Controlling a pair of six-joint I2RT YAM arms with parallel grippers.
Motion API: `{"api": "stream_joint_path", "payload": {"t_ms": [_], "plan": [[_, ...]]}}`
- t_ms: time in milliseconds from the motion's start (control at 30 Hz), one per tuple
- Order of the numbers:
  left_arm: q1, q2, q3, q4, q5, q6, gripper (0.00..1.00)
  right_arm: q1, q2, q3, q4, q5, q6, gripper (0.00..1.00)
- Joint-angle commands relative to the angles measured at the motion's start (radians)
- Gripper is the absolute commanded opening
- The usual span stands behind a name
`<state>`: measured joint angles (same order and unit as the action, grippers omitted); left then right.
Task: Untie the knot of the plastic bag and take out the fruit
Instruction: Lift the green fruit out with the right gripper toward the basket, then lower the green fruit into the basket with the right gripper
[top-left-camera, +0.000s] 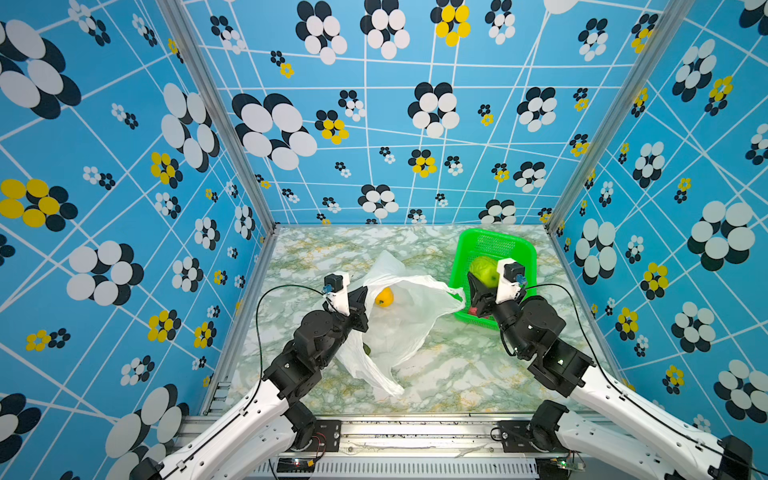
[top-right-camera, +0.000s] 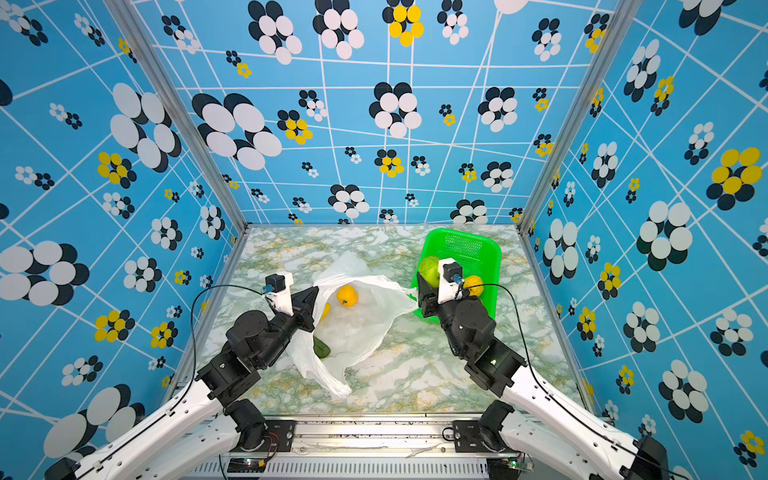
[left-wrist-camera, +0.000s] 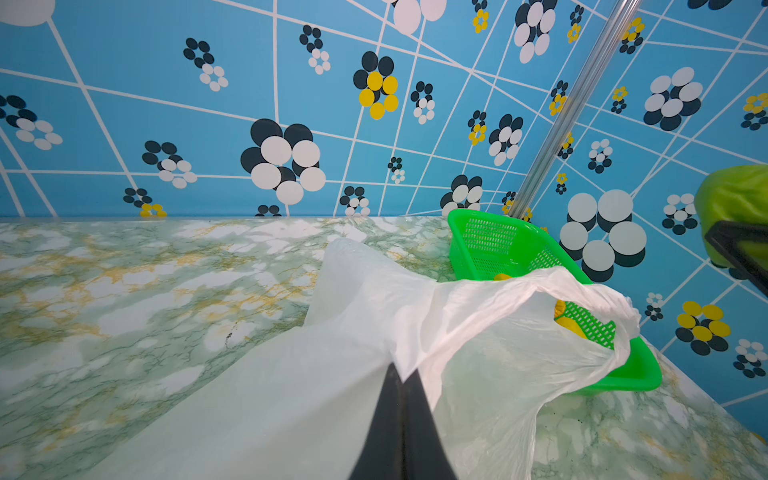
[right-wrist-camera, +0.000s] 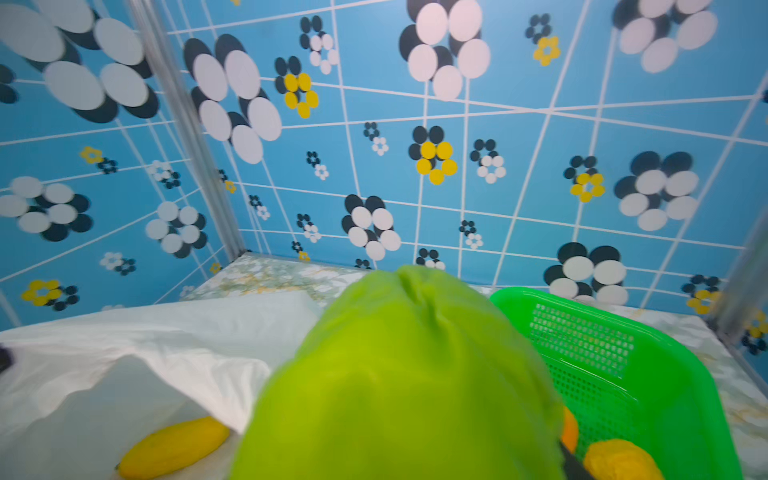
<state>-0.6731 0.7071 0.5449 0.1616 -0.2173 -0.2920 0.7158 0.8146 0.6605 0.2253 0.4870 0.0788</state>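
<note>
Marbled tabletop (top-left-camera: 457, 374), pale green with yellow veining, glossy. Blue walls (top-left-camera: 374, 104) on three sides, printed with white lines and black, white and yellow flowers. Aluminium posts (top-left-camera: 216, 108) at the back corners.

Hard to read: the right wrist view is mostly filled by the green round fruit (right-wrist-camera: 399, 374), which is blurred. Only a sliver of one black finger (right-wrist-camera: 575, 463) shows beside it. The left arm covers the near-left part of the plastic bag (top-left-camera: 399, 328) in both top views. The knot cannot be made out anywhere. The bag's mouth gapes, with one handle loop (top-left-camera: 384, 380) lying toward the front edge and another (top-left-camera: 455, 296) reaching the near-left rim of the green basket (top-left-camera: 524, 249).

Bag, mid-table, just left of the basket:
- a round yellow-orange fruit (top-right-camera: 347, 296)
- a yellow oblong one (top-right-camera: 326, 311) beside it
- a dark green piece (top-right-camera: 322, 348) nearer the front, half under film

Basket, back right:
- a bumpy yellow fruit (top-right-camera: 473, 286)
- an orange one (right-wrist-camera: 570, 432), mostly hidden
- something red-pink (top-left-camera: 473, 311) under the right gripper, too covered to identify

Left gripper (left-wrist-camera: 398, 372): fingers pressed together, pinching the film at the bag's rim.

Right gripper (top-left-camera: 481, 286): clamped on the green round fruit, held above the basket's left rim and clear of the bag.
</note>
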Motion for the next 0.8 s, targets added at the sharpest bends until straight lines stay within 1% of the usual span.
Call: {"api": "stream_joint_path", "payload": {"t_ms": [0, 100, 233, 300, 400, 500, 767], "plan": [[0.009, -0.014, -0.014, 0.004, -0.001, -0.006, 0.0, -0.112, 0.015, 0.0, -0.104, 0.012, 0.11, 0.4], [0.01, -0.013, -0.018, 0.01, -0.005, -0.008, 0.0, -0.224, 0.097, 0.037, -0.176, -0.062, 0.185, 0.42], [0.01, -0.009, -0.015, 0.007, 0.006, -0.013, 0.0, -0.326, 0.269, 0.129, -0.259, -0.226, 0.232, 0.45], [0.011, -0.009, -0.019, 0.01, 0.002, -0.014, 0.0, -0.344, 0.366, 0.195, -0.317, -0.271, 0.228, 0.45], [0.01, -0.009, -0.014, 0.008, 0.008, -0.014, 0.0, -0.36, 0.511, 0.284, -0.387, -0.34, 0.227, 0.43], [0.011, -0.014, -0.018, 0.009, 0.005, -0.016, 0.0, -0.369, 0.624, 0.352, -0.441, -0.399, 0.228, 0.42], [0.01, -0.014, -0.017, 0.009, 0.003, -0.019, 0.0, -0.383, 0.804, 0.442, -0.494, -0.467, 0.218, 0.44]]}}
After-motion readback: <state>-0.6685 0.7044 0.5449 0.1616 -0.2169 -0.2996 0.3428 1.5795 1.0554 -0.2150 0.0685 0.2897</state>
